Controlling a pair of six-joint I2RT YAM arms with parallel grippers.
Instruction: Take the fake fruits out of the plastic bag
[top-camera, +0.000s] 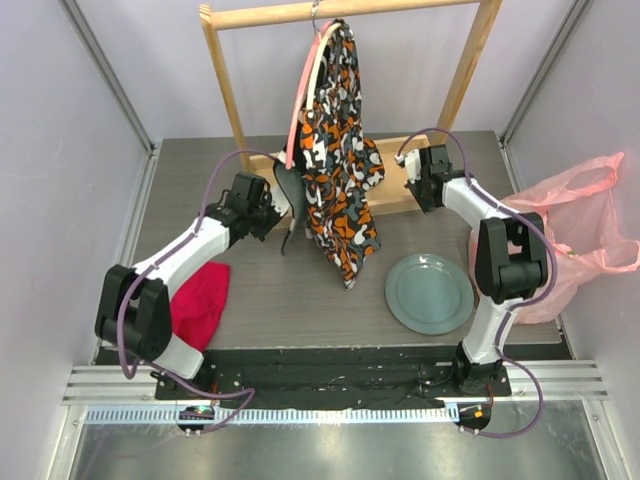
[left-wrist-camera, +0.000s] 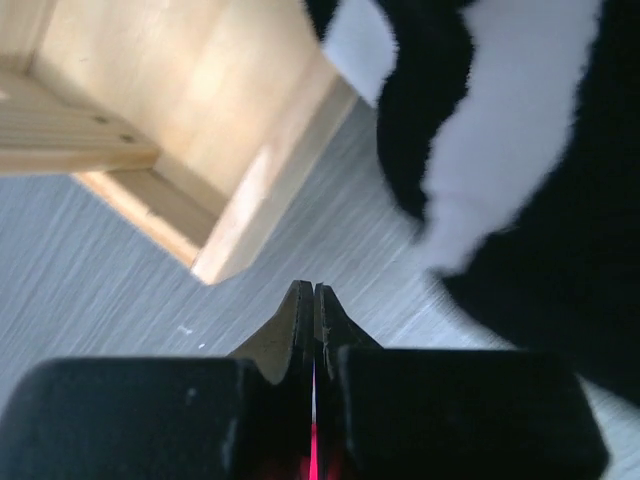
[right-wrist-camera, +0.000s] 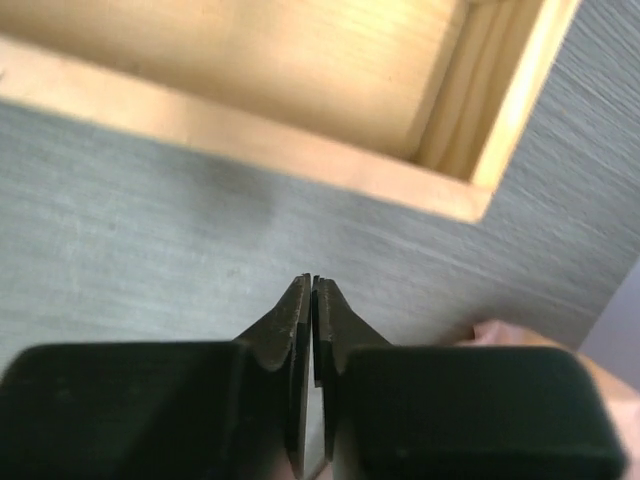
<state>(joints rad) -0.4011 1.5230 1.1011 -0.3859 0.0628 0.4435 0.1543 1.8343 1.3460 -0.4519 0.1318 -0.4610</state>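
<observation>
Judging pink plastic bag (top-camera: 585, 225) thin, crinkly, light, slippery: we pinch loose film at top. Bag sits well right of right claw (right-wrist-camera: 312, 292), far from left claw (left-wrist-camera: 314, 300). Both claws pinched closed, holding nothing. Fake fruits not visible.

Pink translucent plastic bag (top-camera: 585, 215), crumpled, slumped at the table's (top-camera: 260, 290) right edge, handle loops splayed, contents hidden

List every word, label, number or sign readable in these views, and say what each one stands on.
None: no view shows readable text.
The translucent pink plastic bag, the grey-green round plate, the orange-black-white patterned garment and the pale wooden rack carry no visible print.
</observation>
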